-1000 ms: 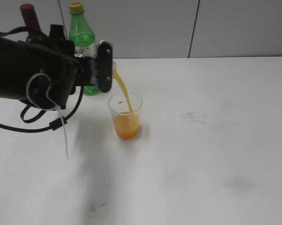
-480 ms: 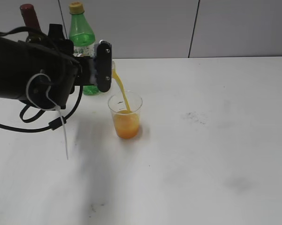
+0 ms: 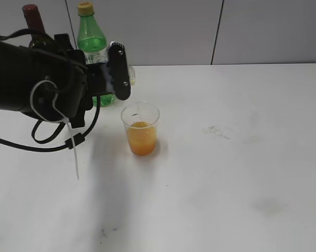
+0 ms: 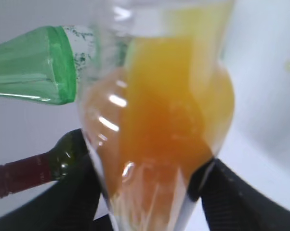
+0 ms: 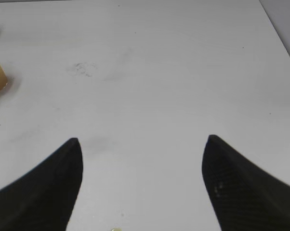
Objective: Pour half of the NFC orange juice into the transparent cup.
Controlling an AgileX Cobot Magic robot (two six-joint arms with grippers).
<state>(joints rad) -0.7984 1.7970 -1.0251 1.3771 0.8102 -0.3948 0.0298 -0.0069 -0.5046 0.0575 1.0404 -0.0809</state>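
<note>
Clear glossy plastic cup [image 3: 140,128] on a smooth, matt white table [image 3: 237,173].

Exterior slants down; wrist views sit close.

Three bottles in all: one NFC orange juice [image 4: 159,125], one green bottle [image 3: 92,39] with a yellow cap, one dark wine bottle [image 3: 33,18]. One transparent cup [image 3: 140,128], part-filled with orange liquid. Two pincers: left pincer [image 3: 113,76], right pincer [image 5: 142,180]. One white tabletop [image 3: 231,157].
</note>
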